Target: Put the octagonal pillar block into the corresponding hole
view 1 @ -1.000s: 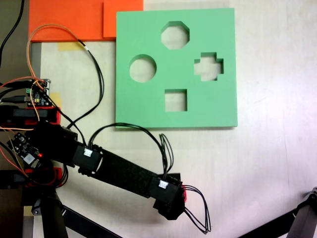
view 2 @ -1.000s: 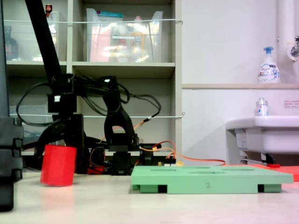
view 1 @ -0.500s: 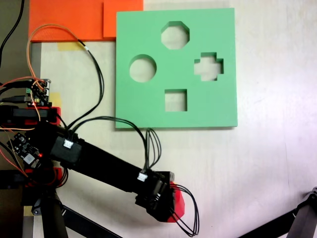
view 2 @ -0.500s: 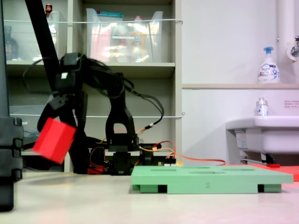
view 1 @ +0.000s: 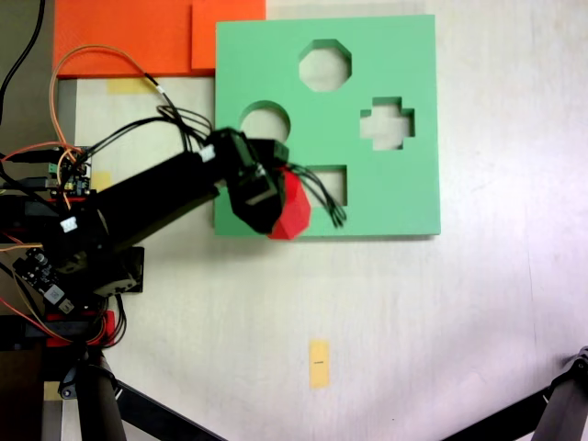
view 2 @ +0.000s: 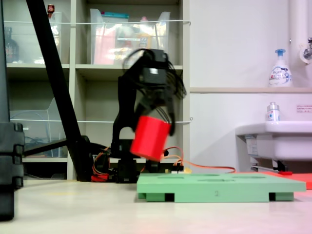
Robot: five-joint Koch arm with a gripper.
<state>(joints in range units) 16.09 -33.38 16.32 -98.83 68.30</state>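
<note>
Gripping the red block [view 2: 150, 138], claw [view 1: 276, 197] has swung from the table onto the green board [view 1: 404, 197]. Block hangs tilted above its edge, octagonal hole [view 1: 324, 65] empty.

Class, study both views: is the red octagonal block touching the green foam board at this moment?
Apart. In the second exterior view the red octagonal block, held tilted in the pincer, hangs above the green foam board with background visible between them.
</note>
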